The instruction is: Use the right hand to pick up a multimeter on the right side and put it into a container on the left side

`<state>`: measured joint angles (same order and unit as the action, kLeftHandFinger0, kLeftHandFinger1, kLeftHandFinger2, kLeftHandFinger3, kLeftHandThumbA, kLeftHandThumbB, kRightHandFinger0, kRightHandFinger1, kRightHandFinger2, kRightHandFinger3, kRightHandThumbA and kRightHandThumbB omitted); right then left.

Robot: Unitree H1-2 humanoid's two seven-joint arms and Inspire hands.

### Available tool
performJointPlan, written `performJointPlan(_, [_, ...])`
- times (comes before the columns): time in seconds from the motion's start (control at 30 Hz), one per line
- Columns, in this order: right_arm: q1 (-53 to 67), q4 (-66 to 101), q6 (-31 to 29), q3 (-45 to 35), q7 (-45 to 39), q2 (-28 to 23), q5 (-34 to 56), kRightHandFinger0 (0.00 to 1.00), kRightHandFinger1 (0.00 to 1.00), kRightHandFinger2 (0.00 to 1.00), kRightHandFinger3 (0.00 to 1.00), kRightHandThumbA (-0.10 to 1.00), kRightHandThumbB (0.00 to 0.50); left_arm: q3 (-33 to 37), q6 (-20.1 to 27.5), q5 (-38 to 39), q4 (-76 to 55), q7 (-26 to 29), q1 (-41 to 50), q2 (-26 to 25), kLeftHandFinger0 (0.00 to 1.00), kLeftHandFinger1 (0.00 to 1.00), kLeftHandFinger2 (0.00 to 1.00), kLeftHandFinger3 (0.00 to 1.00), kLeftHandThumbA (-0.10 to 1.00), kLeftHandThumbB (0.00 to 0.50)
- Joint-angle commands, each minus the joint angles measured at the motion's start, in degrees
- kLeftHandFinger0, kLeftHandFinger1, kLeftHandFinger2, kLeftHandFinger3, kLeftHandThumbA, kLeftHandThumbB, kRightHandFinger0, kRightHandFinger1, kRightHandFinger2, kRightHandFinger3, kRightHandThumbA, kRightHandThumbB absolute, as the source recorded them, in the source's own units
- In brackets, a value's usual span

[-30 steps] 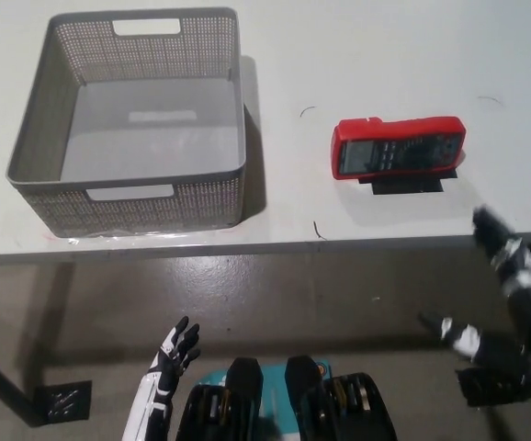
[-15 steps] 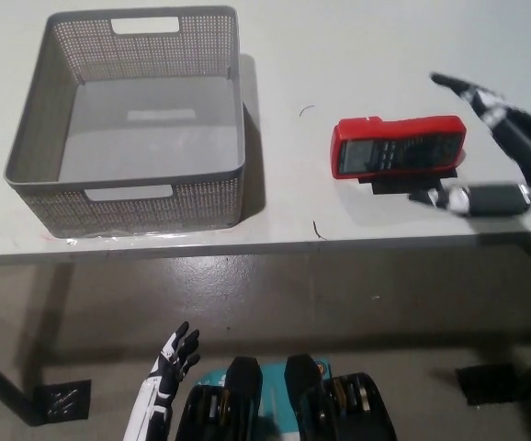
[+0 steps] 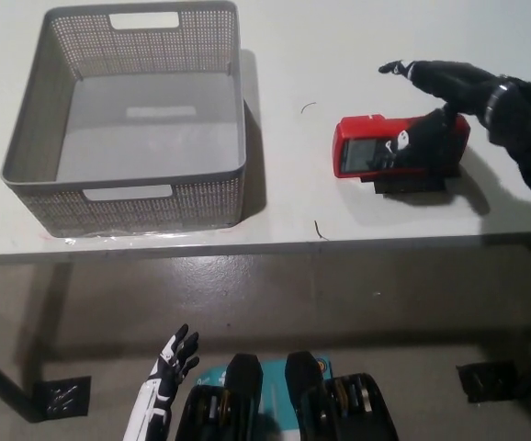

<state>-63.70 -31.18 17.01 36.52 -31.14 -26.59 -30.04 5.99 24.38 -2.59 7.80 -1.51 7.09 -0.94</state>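
Multimeter stands propped up on the table, well right of the grey container. Right hand hovers over it, fingers apart. Left hand hangs below the container, fingers spread.

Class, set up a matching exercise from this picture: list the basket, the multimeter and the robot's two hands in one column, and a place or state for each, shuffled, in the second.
Column A:
1. grey mesh basket
2. red multimeter
3. black right hand
4. white left hand

Column B:
a. low, below the table edge
b. on the table's right part, under a hand
c. empty, on the table's left
d. spread over the multimeter

Pairs: 1-c, 2-b, 3-d, 4-a
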Motion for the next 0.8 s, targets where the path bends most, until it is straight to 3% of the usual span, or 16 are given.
performJointPlan(0.0, [-8.5,-8.8,0.7,5.0,-2.9,2.4,-8.3,1.0,1.0,1.0,1.0,1.0,0.498,-0.6,2.5,1.1,-1.2,-0.6,-0.2,-0.6,1.0,1.0,1.0,1.0,1.0,0.473])
performJointPlan(0.27, [-10.3,-17.0,-1.4,11.0,-1.2,6.0,-12.4,1.0,1.0,1.0,1.0,0.94,0.5,-0.4,2.2,1.1,-1.1,-0.7,0.3,-0.8,1.0,1.0,1.0,1.0,1.0,0.476])
performJointPlan(0.57, [-11.5,-23.0,-3.4,13.7,-0.4,9.2,-15.5,1.0,1.0,1.0,1.0,0.96,0.5,-0.2,1.9,1.3,-1.8,-1.3,0.6,-1.2,1.0,1.0,1.0,1.0,1.0,0.492])
performJointPlan(0.77, [-10.3,-31.3,-5.7,13.5,3.3,12.8,-15.6,1.0,1.0,1.0,1.0,0.89,0.5,0.1,1.5,1.3,-1.9,-1.6,0.8,-1.2,1.0,1.0,1.0,1.0,1.0,0.5])
